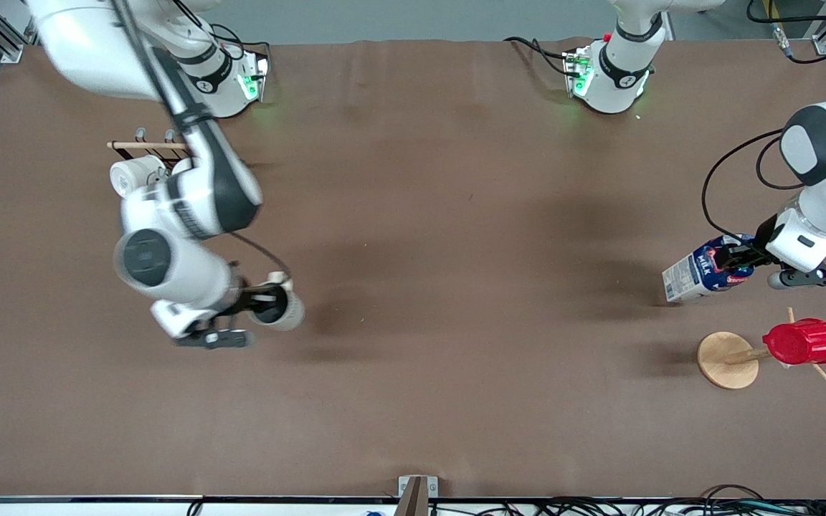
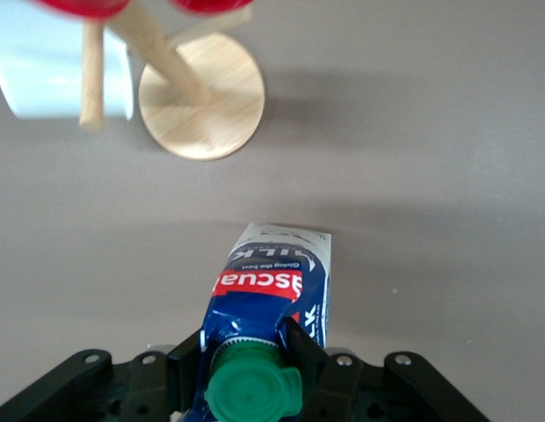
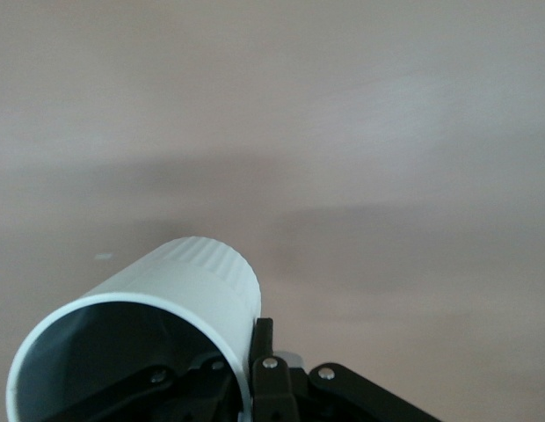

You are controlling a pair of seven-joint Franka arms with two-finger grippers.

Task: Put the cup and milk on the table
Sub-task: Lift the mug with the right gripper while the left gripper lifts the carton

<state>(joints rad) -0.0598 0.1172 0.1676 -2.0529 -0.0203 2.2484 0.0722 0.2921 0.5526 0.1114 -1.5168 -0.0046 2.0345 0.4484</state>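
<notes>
My right gripper (image 1: 268, 297) is shut on the rim of the cup (image 1: 285, 308), an off-white mug with a dark inside. It holds the cup about upright above the brown table (image 1: 456, 251), toward the right arm's end. In the right wrist view one finger (image 3: 262, 352) presses the outside of the cup (image 3: 180, 286) wall. My left gripper (image 1: 734, 261) is shut on the top of the blue-and-white milk (image 1: 692, 276) carton. It holds the carton tilted, low over the table at the left arm's end. The left wrist view shows the gripper (image 2: 250, 341) clamping the milk (image 2: 277, 281) below its green cap (image 2: 253, 389).
A wooden mug tree with a round base (image 1: 727, 360) carries a red ribbed cup (image 1: 801, 342), nearer the front camera than the milk. Its base (image 2: 200, 107) and a white mug (image 2: 61, 75) show in the left wrist view. A wooden rack (image 1: 148, 145) holds a white mug (image 1: 133, 175) near the right arm's base.
</notes>
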